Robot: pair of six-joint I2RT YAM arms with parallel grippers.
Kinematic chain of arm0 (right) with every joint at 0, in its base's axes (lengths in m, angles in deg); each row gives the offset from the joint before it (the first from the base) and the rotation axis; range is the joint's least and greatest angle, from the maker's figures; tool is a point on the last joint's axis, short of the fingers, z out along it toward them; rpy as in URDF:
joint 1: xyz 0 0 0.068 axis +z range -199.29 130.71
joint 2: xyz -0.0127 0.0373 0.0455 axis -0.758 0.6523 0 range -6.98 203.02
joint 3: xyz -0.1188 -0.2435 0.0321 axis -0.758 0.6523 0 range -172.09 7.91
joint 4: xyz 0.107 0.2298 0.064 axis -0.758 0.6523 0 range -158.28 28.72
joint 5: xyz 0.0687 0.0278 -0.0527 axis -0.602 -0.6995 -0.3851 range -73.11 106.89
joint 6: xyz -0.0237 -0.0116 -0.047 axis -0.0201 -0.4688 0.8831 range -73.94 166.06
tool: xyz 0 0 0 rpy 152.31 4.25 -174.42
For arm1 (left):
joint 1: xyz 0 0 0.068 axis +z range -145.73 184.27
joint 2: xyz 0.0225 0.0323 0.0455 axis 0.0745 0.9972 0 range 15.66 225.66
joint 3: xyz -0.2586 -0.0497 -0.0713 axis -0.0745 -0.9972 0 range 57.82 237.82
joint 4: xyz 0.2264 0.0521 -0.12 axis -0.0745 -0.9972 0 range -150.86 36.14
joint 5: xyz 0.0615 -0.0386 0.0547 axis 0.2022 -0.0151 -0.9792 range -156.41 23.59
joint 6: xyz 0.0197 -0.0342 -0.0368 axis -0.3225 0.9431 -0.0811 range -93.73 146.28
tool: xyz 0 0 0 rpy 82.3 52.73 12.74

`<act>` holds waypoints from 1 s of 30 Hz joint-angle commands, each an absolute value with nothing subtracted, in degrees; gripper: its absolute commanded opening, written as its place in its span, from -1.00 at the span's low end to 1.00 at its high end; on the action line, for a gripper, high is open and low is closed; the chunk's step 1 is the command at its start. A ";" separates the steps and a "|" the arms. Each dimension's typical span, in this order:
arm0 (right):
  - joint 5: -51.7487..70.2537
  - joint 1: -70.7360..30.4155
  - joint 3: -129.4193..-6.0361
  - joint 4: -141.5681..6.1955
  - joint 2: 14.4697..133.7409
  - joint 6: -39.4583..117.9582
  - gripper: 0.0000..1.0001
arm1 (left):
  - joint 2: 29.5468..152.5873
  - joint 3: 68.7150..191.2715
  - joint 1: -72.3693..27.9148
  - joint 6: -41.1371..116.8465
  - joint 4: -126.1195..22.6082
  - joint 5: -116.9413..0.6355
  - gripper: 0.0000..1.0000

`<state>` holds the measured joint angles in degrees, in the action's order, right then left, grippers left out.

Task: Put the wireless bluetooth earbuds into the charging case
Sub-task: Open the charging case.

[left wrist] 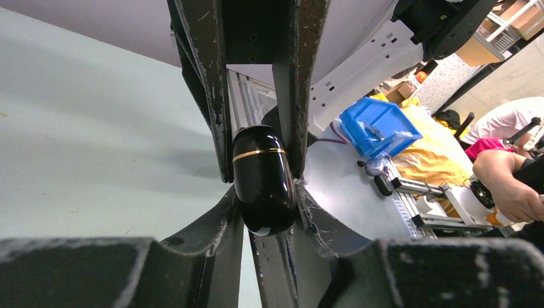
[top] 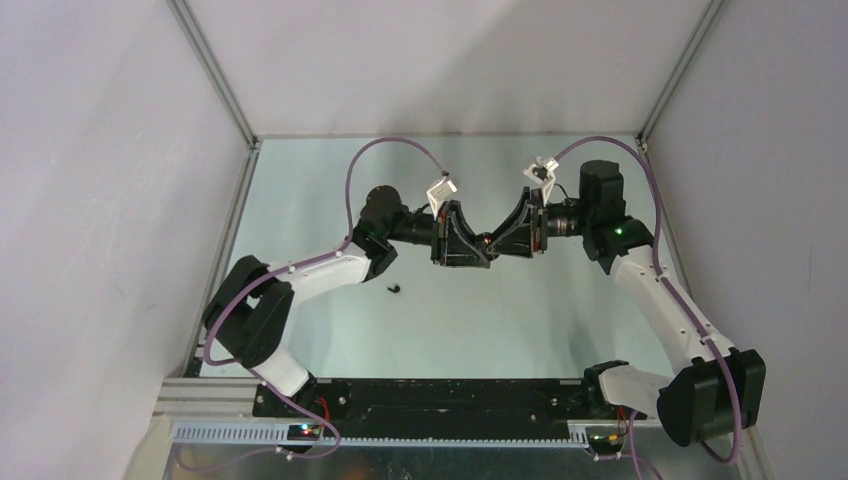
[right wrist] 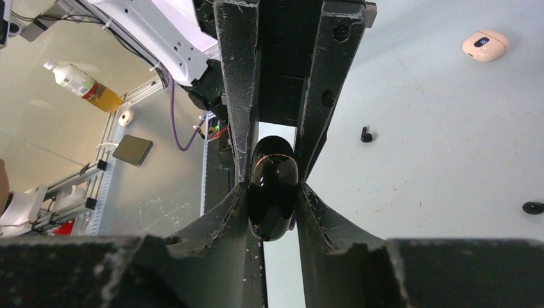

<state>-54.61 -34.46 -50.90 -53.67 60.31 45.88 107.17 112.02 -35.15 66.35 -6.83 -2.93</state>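
A glossy black charging case (left wrist: 260, 179) with a thin gold band hangs above the table's middle, closed, held between both grippers. My left gripper (left wrist: 266, 215) is shut on its lower end. My right gripper (right wrist: 272, 208) comes from the opposite side, its fingers pressed against both flanks of the same case (right wrist: 272, 186). From above, the two grippers (top: 468, 245) (top: 507, 240) meet tip to tip over the case (top: 485, 240). One black earbud (top: 393, 289) lies loose on the table below the left arm, the same earbud (right wrist: 366, 134) showing in the right wrist view. Another small black piece (right wrist: 532, 207) lies farther off.
A peach-pink closed case (right wrist: 485, 45) with a small lit display rests on the table. Grey walls with aluminium posts (top: 215, 75) enclose the table on three sides. A blue bin (left wrist: 378, 125) and a person's hand (left wrist: 510, 186) show beyond the table's edge.
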 commanded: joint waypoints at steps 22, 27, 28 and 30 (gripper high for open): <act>-56.09 -42.28 -51.34 -54.08 53.68 48.24 -0.96 | 94.05 122.49 -31.47 14.37 -63.22 -25.05 0.98; -54.39 -44.65 -52.72 -51.05 53.42 50.70 -0.96 | 84.23 122.31 -28.22 11.01 -62.66 -46.55 0.99; -54.17 -44.81 -52.84 -50.75 53.21 50.84 -0.95 | 83.39 122.00 -27.93 11.96 -61.44 -51.27 0.99; -52.94 -45.12 -53.08 -50.12 52.77 51.58 -0.96 | 81.48 121.23 -27.23 13.61 -59.78 -55.82 0.99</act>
<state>-54.74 -44.38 -50.70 -51.48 54.39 49.18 85.20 120.32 -28.66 17.87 -58.48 -37.97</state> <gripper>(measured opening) 0.264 0.994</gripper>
